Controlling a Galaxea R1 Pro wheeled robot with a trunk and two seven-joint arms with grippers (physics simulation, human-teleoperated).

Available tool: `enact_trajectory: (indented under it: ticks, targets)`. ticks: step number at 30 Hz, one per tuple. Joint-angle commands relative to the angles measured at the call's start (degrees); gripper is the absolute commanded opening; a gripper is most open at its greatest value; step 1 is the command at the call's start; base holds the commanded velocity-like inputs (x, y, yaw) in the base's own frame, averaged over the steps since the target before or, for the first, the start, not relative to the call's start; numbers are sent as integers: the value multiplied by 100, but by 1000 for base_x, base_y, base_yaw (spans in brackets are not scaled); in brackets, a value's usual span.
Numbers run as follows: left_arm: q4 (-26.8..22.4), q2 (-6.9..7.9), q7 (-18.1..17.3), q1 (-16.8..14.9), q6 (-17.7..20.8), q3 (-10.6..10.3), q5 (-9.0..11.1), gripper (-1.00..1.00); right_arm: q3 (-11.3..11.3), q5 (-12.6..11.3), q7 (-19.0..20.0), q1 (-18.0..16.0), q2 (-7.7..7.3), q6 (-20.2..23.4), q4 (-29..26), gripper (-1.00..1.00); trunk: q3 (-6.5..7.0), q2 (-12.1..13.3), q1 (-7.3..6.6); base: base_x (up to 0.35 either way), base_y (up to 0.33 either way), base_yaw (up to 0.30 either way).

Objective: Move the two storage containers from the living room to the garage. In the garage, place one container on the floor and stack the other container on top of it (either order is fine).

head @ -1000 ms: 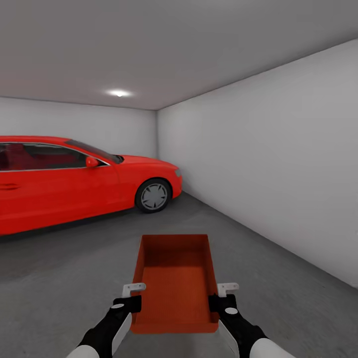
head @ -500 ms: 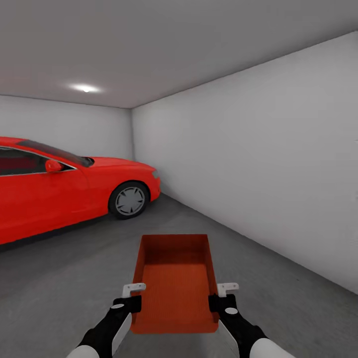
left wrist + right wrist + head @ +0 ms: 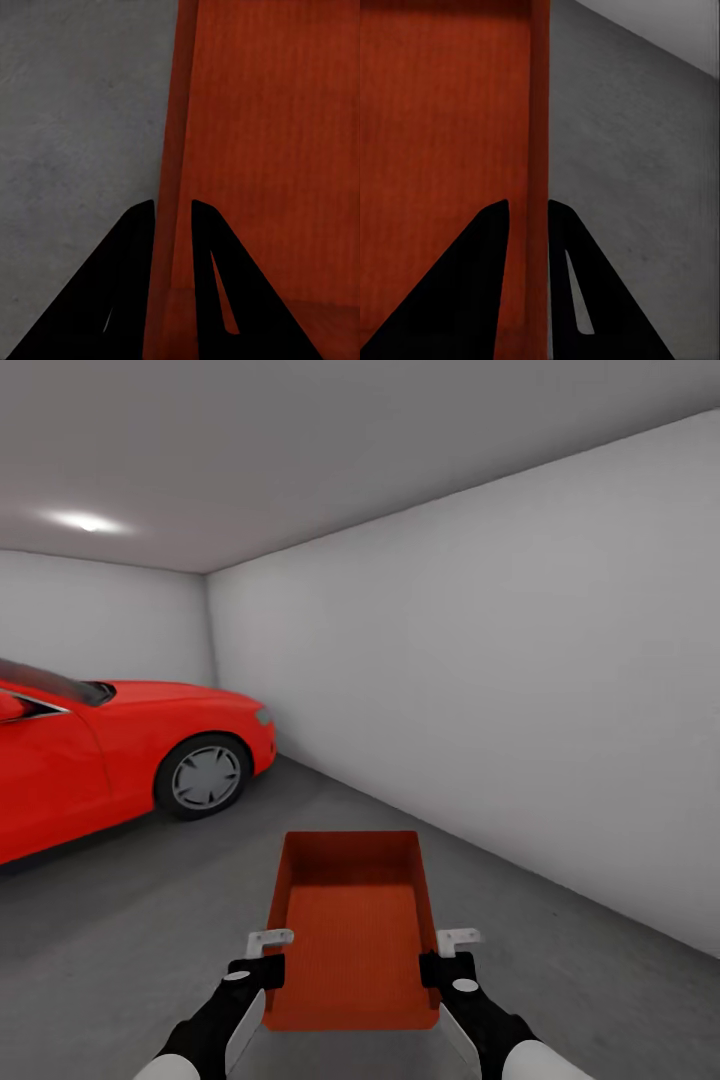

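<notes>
- I held the orange-red, open-topped, finely ribbed plastic storage container out in front of me, above the dark grey mottled concrete floor of the garage.
- My left gripper was clamped narrowly on the bin's left wall, one black finger outside it and one inside.
- My right gripper pinched the right wall the same way, its fingers straddling the rim.
- No writing or label could be read on the bin, inside or out.
- The bin's near end was in plain view between my wrists.
- The shiny red car stood off to my left, well apart from the bin; its rear was cut off at the picture's edge.
- A plain white-grey wall ran along my right, smooth and bare.
</notes>
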Motion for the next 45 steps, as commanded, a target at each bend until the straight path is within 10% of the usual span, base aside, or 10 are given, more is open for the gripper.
enact_trajectory:
  ticks: [1, 45]
  targets:
    - [-13, 0, 20, 3, 45, 106, 397, -100, -185, 20, -80, -9, 2, -304, -14, -100, -8, -5, 4, 322, 0, -290]
    - [-13, 8, 20, 2, 40, 105, 388, -100, -183, 26, -80, -9, 2, -304, -14, -100, -8, -5, 4, 322, 0, -290]
